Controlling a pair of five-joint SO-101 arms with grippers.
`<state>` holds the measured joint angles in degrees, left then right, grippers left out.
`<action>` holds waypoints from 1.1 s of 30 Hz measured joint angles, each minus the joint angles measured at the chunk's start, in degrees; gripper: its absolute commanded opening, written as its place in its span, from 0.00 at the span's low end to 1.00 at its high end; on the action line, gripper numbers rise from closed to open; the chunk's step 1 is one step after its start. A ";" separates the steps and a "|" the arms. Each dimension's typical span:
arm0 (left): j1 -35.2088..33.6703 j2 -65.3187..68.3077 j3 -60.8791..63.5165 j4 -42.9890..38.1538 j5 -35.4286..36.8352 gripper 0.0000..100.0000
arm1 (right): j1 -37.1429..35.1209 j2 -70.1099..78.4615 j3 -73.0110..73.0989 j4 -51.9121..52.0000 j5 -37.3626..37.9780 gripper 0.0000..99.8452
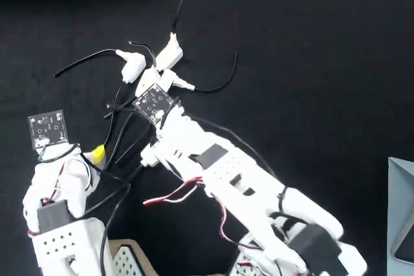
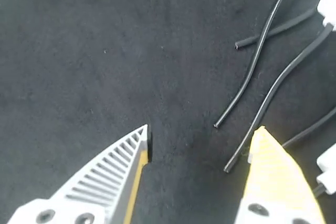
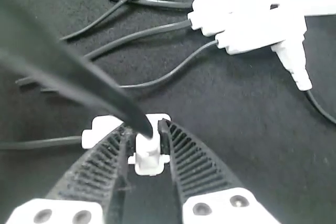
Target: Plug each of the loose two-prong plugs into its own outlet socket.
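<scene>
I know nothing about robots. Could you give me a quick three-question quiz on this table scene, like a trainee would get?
1. True or false: the left gripper has its fingers shut.
2. What does the right gripper hold between its fingers? A. a white plug B. a yellow block C. nothing
3. Fill in: the table cloth is ____ in colour.
Key: 1 false, they are open; 2 A; 3 black.

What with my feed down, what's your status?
Right end effector shut on loose plug. Left end effector open, empty. Outlet block ahead, loose cables lying between.
</scene>
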<state>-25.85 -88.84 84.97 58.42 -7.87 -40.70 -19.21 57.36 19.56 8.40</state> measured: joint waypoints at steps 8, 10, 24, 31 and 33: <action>0.00 -2.99 0.00 2.55 0.00 0.31 | -0.18 3.16 0.00 -4.48 0.00 0.01; 0.00 -2.99 0.00 2.64 0.00 0.31 | -0.18 3.16 0.00 -4.57 0.00 0.01; 0.00 -2.99 0.00 2.73 0.00 0.31 | 1.14 3.60 0.00 -4.75 0.00 0.01; 0.00 -2.99 0.00 2.73 0.00 0.31 | 1.23 3.60 0.00 -4.75 0.00 0.01; 0.00 -3.08 0.18 2.73 0.00 0.31 | 1.23 3.60 0.00 -4.75 0.00 0.01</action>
<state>-25.85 -91.91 85.14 61.14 -7.87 -39.47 -15.60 57.36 14.81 8.40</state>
